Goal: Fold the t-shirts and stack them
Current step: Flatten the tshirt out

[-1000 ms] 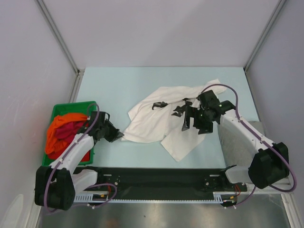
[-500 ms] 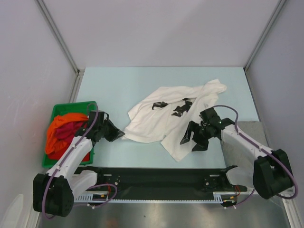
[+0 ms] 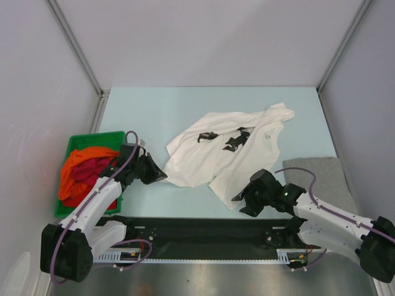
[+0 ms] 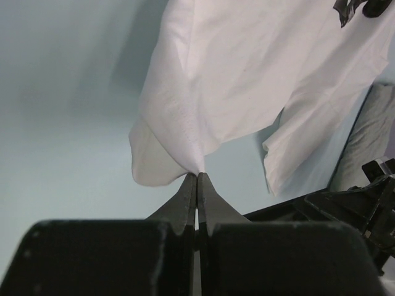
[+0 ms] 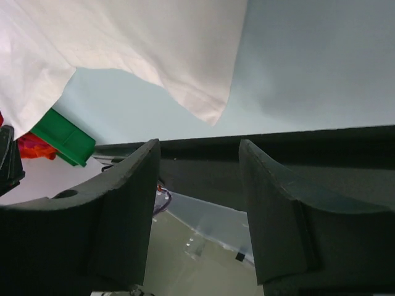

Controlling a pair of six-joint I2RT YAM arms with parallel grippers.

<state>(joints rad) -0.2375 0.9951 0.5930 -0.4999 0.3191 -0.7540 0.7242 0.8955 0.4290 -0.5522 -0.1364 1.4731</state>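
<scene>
The white t-shirt (image 3: 210,154) lies crumpled in the middle of the table, with black print on it. My left gripper (image 3: 160,176) is shut on its left corner, which the left wrist view shows pinched between the fingertips (image 4: 197,175); the rest of the white t-shirt (image 4: 247,80) spreads beyond. My right gripper (image 3: 241,200) is open and empty, just near of the shirt's front corner; the right wrist view (image 5: 199,145) shows that corner of the white t-shirt (image 5: 142,43) ahead of the fingers. The grey t-shirt (image 3: 318,176) lies flat at the right. The orange t-shirt (image 3: 80,161) and the dark red t-shirt (image 3: 86,172) sit in the bin.
The green plastic bin (image 3: 77,142) stands at the left edge, close beside my left arm. The black rail (image 3: 203,231) runs along the near edge under my right gripper. Grey walls close in the back and both sides.
My right arm has drawn back from over the white shirt's right part to its near corner, by the rail. My left gripper has shifted slightly right, still holding the left corner.
</scene>
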